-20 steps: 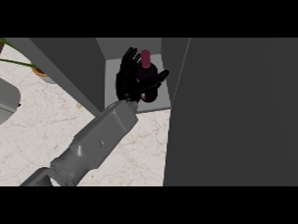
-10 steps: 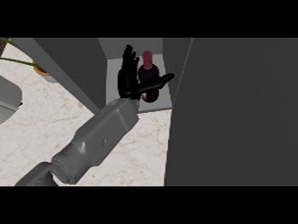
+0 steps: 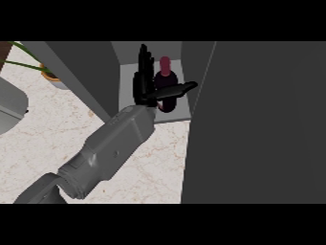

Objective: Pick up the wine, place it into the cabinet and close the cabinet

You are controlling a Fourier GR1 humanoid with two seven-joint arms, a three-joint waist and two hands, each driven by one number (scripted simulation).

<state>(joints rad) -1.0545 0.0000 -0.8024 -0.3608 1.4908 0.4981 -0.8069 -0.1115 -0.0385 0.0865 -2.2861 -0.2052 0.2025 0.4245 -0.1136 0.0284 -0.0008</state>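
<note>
Dark wine stands inside the cabinet; the left hand, fingers straight, releases. Closing the door likely follows.

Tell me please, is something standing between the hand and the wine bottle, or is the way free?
Nothing visible does. The left hand is open right beside the wine bottle, which stands inside the cabinet, fingers straight along its left side and the thumb crossing in front of it.

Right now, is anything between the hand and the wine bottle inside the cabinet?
Nothing. In the head view the left hand is open right beside the wine bottle, thumb crossing its front, fingers straight alongside.
</note>
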